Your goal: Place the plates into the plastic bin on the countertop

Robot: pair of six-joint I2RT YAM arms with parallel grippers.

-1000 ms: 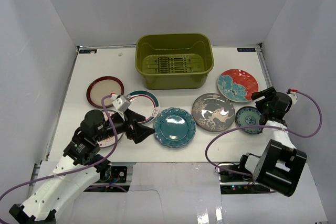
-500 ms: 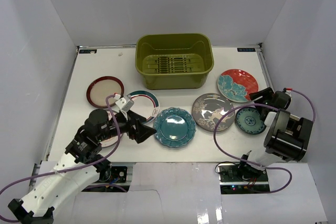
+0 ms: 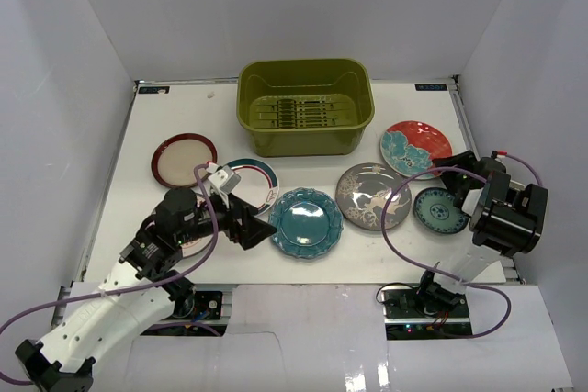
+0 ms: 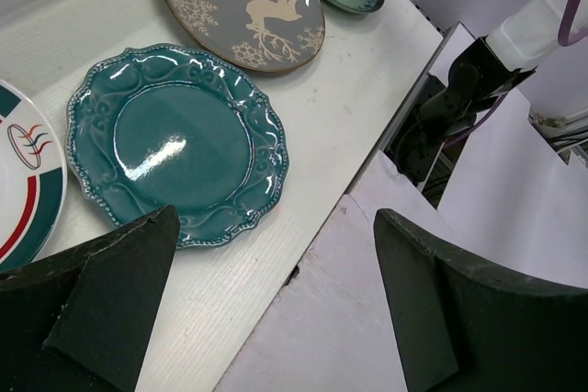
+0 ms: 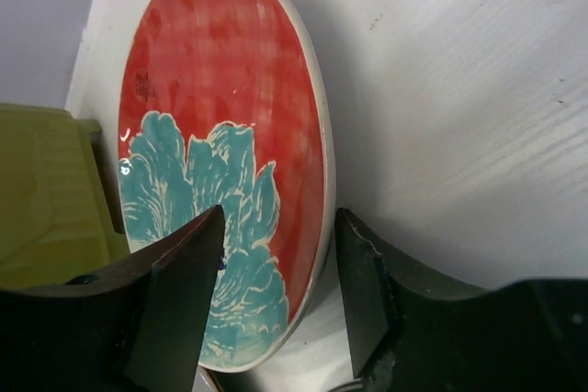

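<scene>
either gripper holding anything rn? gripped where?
Nothing is held. The right gripper straddles the near rim of the red-and-teal plate, with the jaws not yet closed on it. The left gripper is open and empty.

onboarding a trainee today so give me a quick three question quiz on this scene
1. True or false: the plastic bin already holds a plate.
2. The red-and-teal plate, whose rim sits between the fingers of the right tool, lies: A in the bin, B on the countertop, C on another plate.
3. Fill in: the scalloped plate by the open left tool is coloured ___.

Key: 1 false; 2 B; 3 teal.
</scene>
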